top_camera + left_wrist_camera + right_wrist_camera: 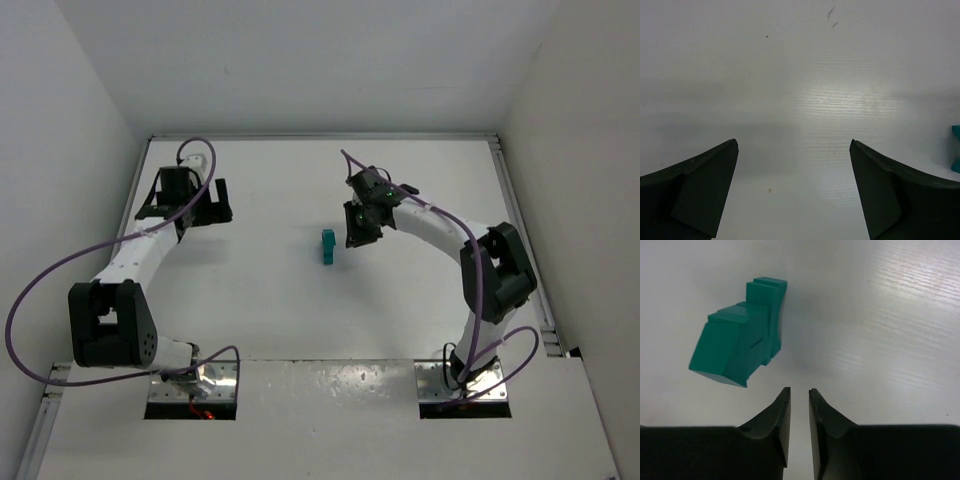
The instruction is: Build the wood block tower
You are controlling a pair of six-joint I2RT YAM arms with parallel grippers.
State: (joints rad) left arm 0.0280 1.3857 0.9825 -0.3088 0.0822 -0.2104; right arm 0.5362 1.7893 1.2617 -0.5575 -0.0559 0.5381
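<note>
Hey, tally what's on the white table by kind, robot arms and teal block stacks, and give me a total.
Robot arms: 2 (left arm, right arm)
Teal block tower: 1
Total: 3

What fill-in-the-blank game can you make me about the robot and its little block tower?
The left pincer is wide ____.
The right pincer, its fingers nearly together, holds ____.
The tower stands closer to the ____ arm.
The table under it is coloured ____.
Missing words: open; nothing; right; white.
</note>
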